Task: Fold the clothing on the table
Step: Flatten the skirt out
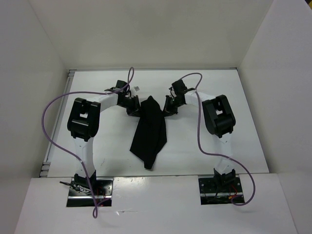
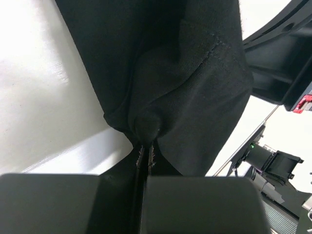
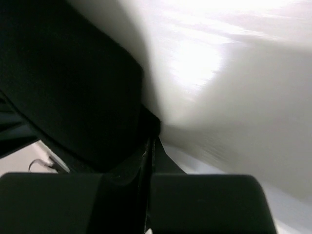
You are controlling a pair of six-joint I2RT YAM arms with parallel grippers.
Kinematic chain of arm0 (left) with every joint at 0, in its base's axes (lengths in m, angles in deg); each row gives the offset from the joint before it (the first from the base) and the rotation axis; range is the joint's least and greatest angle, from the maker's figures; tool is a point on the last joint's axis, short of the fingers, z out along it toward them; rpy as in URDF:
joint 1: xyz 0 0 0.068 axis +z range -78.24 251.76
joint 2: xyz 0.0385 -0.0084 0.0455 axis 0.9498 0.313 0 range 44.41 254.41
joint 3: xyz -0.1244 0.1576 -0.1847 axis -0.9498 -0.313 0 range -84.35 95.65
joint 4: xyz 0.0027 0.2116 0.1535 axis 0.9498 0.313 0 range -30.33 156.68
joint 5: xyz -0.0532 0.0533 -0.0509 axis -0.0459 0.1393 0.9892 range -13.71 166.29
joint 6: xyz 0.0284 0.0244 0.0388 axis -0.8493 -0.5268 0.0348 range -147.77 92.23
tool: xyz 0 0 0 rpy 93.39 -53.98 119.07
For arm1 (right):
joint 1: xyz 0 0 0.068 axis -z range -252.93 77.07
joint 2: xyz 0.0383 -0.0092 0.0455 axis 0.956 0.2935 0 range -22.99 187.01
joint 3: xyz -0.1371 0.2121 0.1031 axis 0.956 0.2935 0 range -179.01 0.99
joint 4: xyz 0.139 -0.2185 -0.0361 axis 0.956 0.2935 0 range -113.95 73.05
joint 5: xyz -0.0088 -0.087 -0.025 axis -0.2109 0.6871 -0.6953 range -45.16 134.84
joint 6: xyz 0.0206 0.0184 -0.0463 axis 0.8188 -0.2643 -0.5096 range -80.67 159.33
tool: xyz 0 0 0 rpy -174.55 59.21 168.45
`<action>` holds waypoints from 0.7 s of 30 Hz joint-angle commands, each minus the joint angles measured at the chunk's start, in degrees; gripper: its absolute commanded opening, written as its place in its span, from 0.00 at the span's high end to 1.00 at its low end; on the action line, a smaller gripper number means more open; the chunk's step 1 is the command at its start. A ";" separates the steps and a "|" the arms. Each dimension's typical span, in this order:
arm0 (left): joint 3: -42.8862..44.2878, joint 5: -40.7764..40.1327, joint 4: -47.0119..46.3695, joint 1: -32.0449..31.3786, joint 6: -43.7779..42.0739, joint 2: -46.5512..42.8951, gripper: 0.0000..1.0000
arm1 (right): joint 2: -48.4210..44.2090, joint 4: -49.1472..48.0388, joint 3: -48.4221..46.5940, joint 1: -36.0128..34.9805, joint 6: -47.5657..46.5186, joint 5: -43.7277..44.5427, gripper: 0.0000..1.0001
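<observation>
Pinching the clothing (image 1: 150,131) at its 11 o'clock corner, our left claw (image 2: 145,152) is clamped tight on a bunched fold. The clothing sits at the middle of the bench (image 1: 185,156), gathered narrow and trailing toward 6 o'clock. At its 1 o'clock corner our right claw (image 3: 150,146) is closed on the edge. We judge both corners should be drawn apart evenly, toward 9 and 3 o'clock, spreading it flat before any fold.

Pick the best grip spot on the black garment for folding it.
Its far edge, one corner per gripper, coming in from either side: the left gripper and right gripper pinch the clothing there, and the rest trails loose toward the near table edge.
</observation>
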 commanded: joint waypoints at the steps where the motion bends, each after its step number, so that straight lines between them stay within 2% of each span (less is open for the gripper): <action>1: 0.58 0.73 0.02 0.86 -0.58 -3.89 1.00 | -3.89 3.47 0.13 2.81 -1.82 16.45 1.00; 5: -1.43 -0.50 1.33 3.05 -1.81 -6.44 1.00 | -9.34 7.34 0.13 6.95 -1.82 27.56 1.00; 18: -10.58 -2.08 -0.16 4.20 -1.82 -7.50 1.00 | -9.52 13.85 -5.92 9.67 -5.16 38.73 1.00; 19: -10.58 -2.08 -0.68 4.20 -1.82 -7.50 1.00 | -9.52 15.33 -6.63 9.68 -5.16 39.27 0.82; 21: -11.11 -2.08 -1.29 4.20 -1.29 -7.50 1.00 | -10.92 16.05 -7.17 10.20 -4.56 40.85 0.65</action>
